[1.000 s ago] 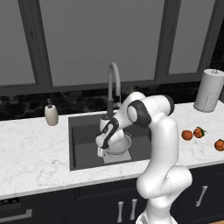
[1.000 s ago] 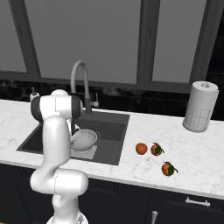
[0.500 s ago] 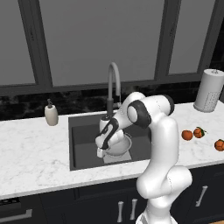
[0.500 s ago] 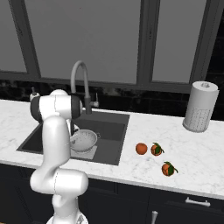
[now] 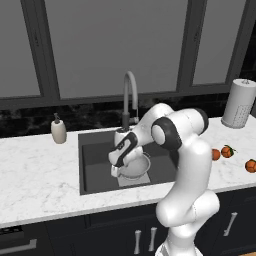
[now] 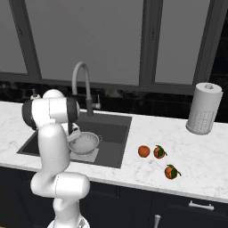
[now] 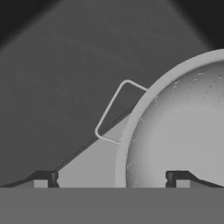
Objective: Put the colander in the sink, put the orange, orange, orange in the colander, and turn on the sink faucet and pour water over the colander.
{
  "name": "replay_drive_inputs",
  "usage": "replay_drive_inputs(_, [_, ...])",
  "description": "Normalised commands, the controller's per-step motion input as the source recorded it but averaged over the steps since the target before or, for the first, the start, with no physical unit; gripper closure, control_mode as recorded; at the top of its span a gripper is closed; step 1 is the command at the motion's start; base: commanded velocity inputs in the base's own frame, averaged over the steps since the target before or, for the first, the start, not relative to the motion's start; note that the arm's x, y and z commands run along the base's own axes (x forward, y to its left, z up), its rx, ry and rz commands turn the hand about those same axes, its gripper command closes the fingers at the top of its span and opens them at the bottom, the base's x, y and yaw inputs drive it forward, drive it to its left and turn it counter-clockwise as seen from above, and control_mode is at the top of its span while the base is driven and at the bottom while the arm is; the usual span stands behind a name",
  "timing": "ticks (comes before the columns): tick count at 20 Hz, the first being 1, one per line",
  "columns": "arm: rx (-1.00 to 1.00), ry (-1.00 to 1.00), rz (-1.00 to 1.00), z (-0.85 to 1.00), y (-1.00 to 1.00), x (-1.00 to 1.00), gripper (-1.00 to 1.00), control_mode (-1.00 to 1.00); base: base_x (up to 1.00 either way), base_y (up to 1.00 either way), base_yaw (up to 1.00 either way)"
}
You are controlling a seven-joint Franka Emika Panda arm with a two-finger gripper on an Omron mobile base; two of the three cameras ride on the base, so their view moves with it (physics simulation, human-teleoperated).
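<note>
The gripper (image 7: 111,179) stands wide open, its tips straddling the rim of the colander (image 7: 175,131), which sits on the floor of the sink (image 5: 95,165). Three oranges (image 6: 144,151) lie on the counter (image 6: 196,151) right of the sink

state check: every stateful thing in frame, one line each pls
Shiny round metal colander: upright in sink, empty, released.
Dark grey rectangular sink: no water visible.
Grey gooseneck faucet: no flow.
Three small oranges: on counter.
Gripper: jaws open, straddling the colander rim.
</note>
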Motion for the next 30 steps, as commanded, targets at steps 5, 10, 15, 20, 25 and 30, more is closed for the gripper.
replay_drive_inputs(5, [0.00,0.00,-0.06,0.54,0.00,-0.20,-1.00,-1.00,0.00,0.00,0.00])
replay_drive_inputs(10, [0.00,0.00,-0.09,0.60,-0.26,-0.37,-1.00,-1.00,0.00,0.00,0.00])
replay_drive_inputs(15, [0.00,0.00,-0.10,0.54,-0.48,-0.48,-1.00,-1.00,0.00,0.00,0.00])
replay_drive_inputs(20, [0.01,0.00,-0.13,0.41,-0.76,-0.61,-1.00,-1.00,0.00,0.00,0.00])
replay_drive_inputs(25, [0.03,0.00,-0.19,0.51,-0.74,-0.37,-1.00,-1.00,0.00,0.00,0.00])
replay_drive_inputs(30, [0.02,0.02,-0.23,0.50,-0.72,-0.22,-1.00,-1.00,0.00,0.00,0.00])
